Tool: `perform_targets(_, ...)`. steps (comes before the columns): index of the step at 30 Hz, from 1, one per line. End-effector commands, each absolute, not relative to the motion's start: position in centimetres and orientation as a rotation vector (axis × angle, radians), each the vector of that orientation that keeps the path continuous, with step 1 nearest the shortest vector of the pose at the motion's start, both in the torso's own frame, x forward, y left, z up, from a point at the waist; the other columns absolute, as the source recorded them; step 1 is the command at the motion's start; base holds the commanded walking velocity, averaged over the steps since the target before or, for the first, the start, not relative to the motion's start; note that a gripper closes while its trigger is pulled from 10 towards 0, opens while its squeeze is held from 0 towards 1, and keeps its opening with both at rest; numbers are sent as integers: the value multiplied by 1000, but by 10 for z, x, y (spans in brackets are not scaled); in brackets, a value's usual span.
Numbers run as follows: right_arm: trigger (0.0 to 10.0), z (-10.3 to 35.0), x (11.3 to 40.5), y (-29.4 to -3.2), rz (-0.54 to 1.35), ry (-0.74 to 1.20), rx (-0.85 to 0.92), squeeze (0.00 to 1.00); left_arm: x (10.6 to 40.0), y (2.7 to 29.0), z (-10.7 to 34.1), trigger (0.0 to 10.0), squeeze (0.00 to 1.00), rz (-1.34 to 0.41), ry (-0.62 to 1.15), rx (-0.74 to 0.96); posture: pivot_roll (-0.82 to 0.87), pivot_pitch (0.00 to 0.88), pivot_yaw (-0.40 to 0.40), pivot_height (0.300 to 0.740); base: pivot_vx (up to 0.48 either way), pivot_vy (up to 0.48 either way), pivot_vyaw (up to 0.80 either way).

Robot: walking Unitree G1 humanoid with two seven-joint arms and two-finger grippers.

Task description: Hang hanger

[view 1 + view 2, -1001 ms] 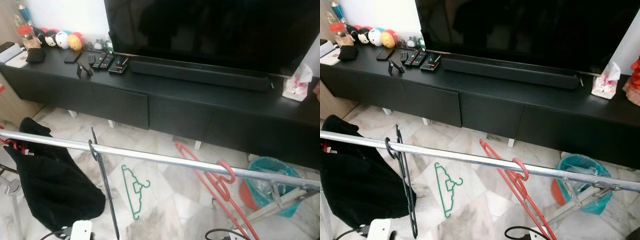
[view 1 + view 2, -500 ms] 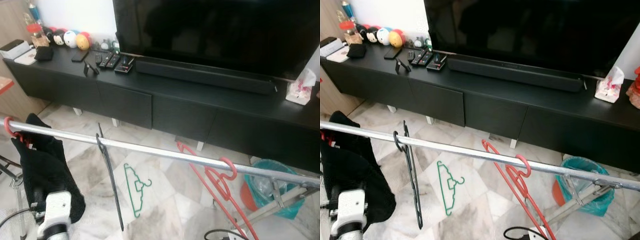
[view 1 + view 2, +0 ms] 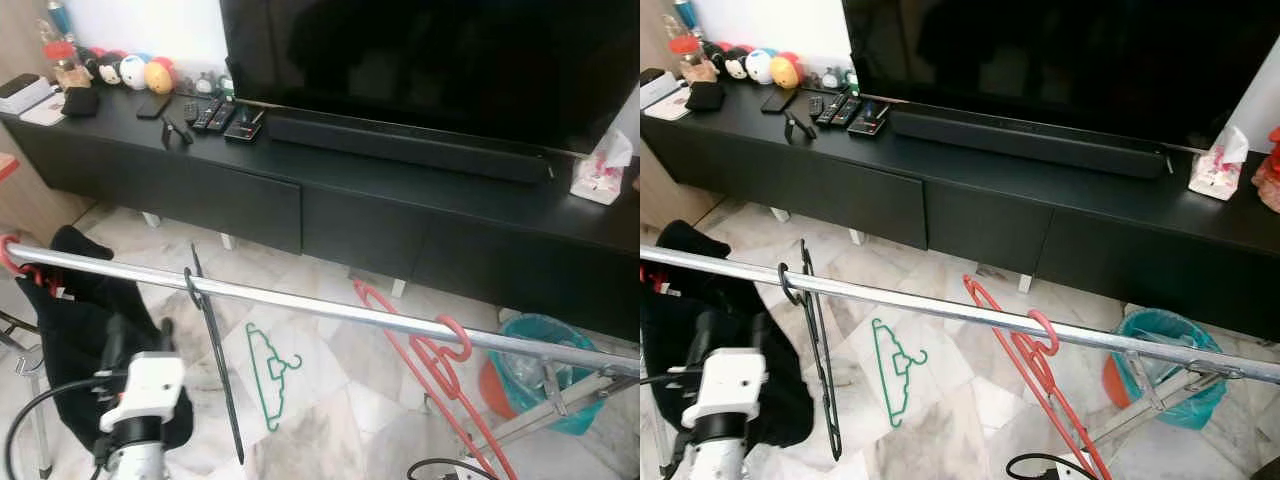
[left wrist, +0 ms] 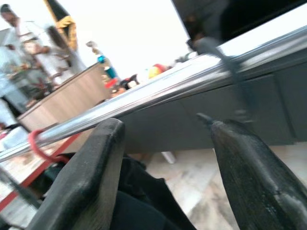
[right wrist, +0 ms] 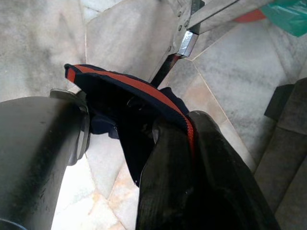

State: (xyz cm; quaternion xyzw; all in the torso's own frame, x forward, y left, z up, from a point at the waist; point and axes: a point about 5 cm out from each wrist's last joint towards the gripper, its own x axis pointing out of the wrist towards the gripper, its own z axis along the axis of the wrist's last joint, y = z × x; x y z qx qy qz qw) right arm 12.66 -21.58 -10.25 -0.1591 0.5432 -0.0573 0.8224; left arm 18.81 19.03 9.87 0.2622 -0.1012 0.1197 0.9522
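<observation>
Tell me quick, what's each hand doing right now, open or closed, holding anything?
Left hand: open, holding nothing, raised near the metal rail.
Right hand: closed, holding a dark garment with a red stripe.

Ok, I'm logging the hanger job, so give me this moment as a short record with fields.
rail: metal rail across the foreground
on rail: black hanger, red hanger, black garment
on floor: green hanger
left gripper: left gripper open, raised just below the rail beside the garment
right gripper: right gripper closed on a dark cloth with a red stripe
</observation>
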Motion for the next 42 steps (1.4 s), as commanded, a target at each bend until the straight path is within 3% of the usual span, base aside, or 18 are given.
perform_targets(1,10000,-103,124,-216,-119,1161,-343,0,182,191,98,10000,1000,238,-170,541,34,68,-1,740,0,0,0)
perform_targets(9,10000,-103,124,-217,-113,1161,-357,0,167,184,107,10000,1000,197,-138,437,38,67,-4,740,0,0,0)
perform_targets(19,10000,-103,125,-217,-105,1159,-366,0,172,159,112,10000,1000,-34,-81,251,38,73,-7,740,0,0,0)
perform_targets(20,10000,-103,125,-218,-105,1159,-367,0,172,158,111,10000,788,-57,-64,238,39,75,-8,740,0,0,0)
perform_targets(21,10000,-103,125,-218,-103,1160,-367,0,174,159,106,10000,0,-63,-20,208,40,75,-9,740,0,0,0)
perform_targets(29,10000,-103,126,-217,-104,1158,-364,0,198,173,93,10000,0,9,62,218,36,76,-12,740,0,0,0)
perform_targets(42,10000,-103,126,-217,-106,1158,-362,0,234,173,86,10000,0,15,76,197,22,80,-19,740,0,0,0)
